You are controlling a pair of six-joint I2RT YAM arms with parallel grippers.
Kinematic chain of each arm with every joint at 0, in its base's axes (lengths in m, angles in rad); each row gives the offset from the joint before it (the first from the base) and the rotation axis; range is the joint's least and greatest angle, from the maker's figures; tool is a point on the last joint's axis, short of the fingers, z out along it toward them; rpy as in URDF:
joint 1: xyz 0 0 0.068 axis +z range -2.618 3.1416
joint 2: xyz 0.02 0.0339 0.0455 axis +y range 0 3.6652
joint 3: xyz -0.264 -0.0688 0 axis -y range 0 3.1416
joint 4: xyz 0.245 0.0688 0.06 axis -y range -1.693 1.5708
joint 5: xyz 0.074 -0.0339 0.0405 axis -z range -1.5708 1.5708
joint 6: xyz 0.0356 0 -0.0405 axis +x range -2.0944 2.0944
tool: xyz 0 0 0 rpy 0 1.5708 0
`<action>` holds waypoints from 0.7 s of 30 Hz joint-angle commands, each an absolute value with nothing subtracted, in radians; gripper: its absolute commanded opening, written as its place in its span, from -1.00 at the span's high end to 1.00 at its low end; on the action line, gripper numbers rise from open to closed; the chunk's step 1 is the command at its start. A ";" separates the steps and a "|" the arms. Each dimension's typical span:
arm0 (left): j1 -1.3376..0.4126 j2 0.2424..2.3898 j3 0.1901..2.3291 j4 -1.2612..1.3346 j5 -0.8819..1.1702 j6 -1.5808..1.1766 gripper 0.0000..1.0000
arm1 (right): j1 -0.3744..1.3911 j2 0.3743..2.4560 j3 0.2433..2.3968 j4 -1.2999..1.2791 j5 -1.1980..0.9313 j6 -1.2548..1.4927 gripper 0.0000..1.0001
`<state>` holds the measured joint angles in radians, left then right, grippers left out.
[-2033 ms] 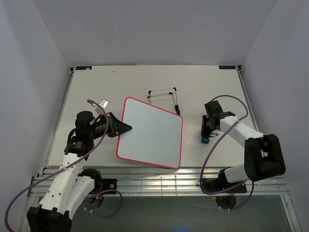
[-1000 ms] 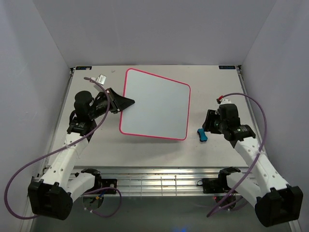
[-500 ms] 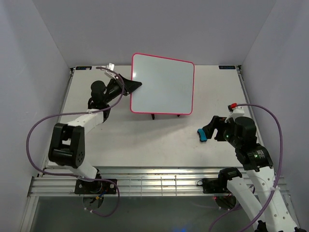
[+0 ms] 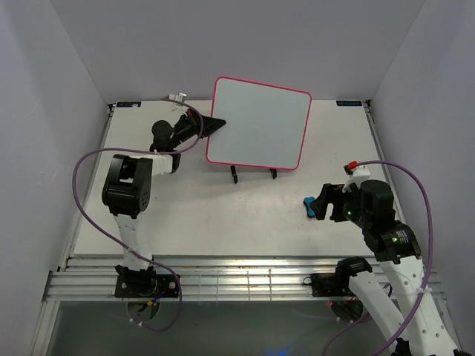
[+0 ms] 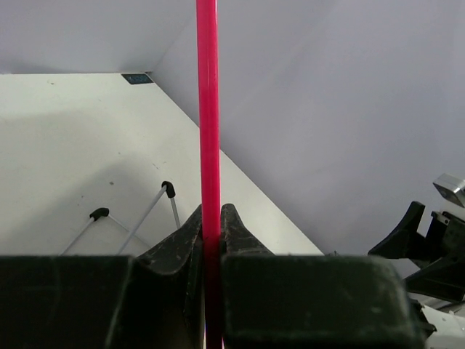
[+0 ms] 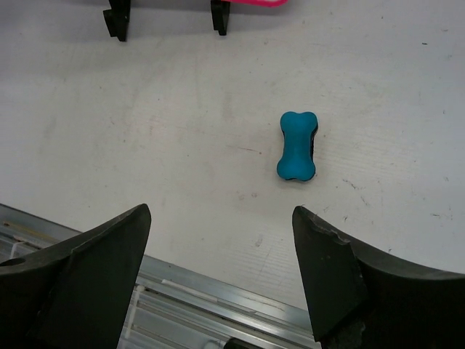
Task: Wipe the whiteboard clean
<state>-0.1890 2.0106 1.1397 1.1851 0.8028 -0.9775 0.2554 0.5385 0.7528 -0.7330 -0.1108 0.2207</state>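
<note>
The whiteboard (image 4: 258,124), white with a pink-red frame and no writing showing, is held tilted at the back of the table over the black wire stand (image 4: 252,173). My left gripper (image 4: 215,124) is shut on its left edge. In the left wrist view the pink frame (image 5: 208,109) runs edge-on between the pinched jaws of that gripper (image 5: 211,218). The small blue bone-shaped eraser (image 6: 296,145) lies loose on the table. My right gripper (image 6: 220,214) hangs open above and just short of the eraser (image 4: 309,205), holding nothing.
The stand's two black feet (image 6: 116,18) rest on the white table (image 4: 185,215). Its thin wire legs (image 5: 145,218) show below the board. An aluminium rail (image 6: 218,305) lines the near edge. Pale grey walls close in the back and sides.
My left arm has carried the whiteboard up and back from the table's middle to just above the stand. My right gripper has opened wide and drawn back from the eraser, which stays on the table.
</note>
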 commanded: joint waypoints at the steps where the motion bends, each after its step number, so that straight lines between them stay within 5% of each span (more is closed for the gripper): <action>1: -0.181 2.011 1.219 1.537 0.857 -1.039 1.00 | 0.253 0.538 0.808 -0.739 -0.143 0.170 -0.69; 21: -0.167 1.956 1.146 1.551 0.799 -1.107 1.00 | 0.253 0.632 0.802 -0.767 -0.130 0.201 -0.64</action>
